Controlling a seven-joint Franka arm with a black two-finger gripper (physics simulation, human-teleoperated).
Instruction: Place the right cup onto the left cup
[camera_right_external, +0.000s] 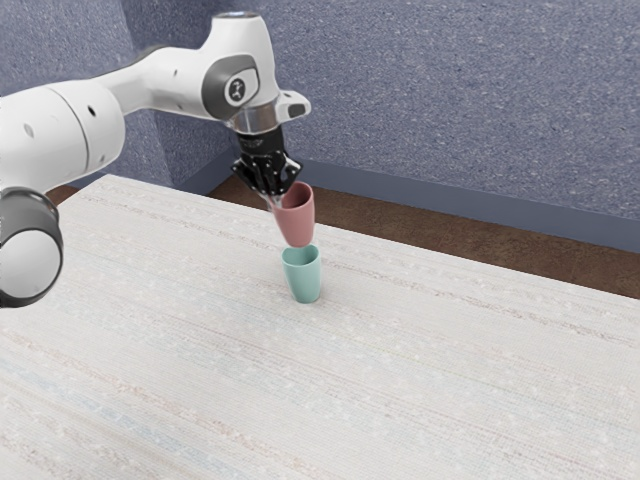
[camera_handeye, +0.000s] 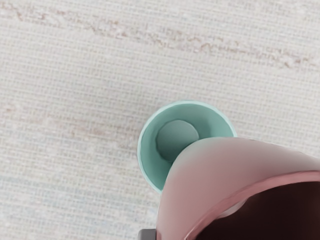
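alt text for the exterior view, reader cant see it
A gripper holds a pink cup, open end up, just above an upright teal cup on a pale table. The white arm reaches in from the exterior view's left; beyond are a brown floor and a blue-grey wall.

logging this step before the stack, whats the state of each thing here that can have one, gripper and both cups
Gripper: shut on the pink cup's wall at the rim, one finger inside and one outside
Pink cup: held, mouth up, above the green cup and not nested in it; whether they touch, I cannot tell
Green cup: upright on the table, open, nothing visible inside
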